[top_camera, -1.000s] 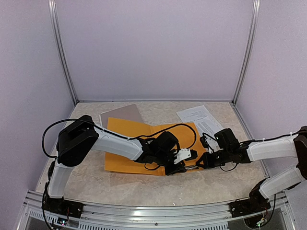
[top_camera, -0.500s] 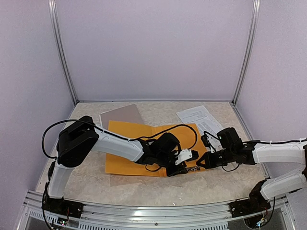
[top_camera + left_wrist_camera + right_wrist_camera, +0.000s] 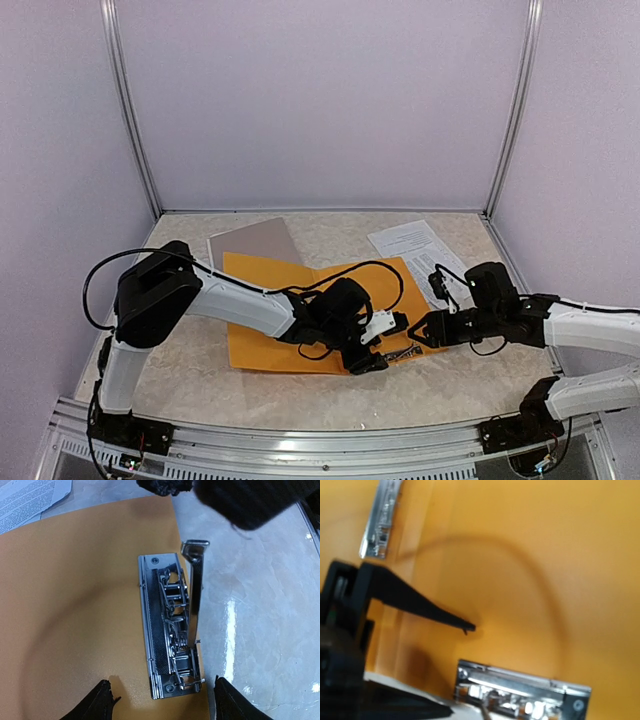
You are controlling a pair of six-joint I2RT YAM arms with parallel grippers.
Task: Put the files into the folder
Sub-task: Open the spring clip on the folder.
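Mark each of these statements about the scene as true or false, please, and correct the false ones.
1. The folder lies open on the table. True.
2. The files are already inside the folder. False: they lie on the table beside its far right corner.
3. The metal clip sits at an edge of the folder. True.
4. The left end effector is shut on the clip. False: its fingers stand apart, one on each side of the clip.
5. A grey sheet lies at the folder's far left corner. True.
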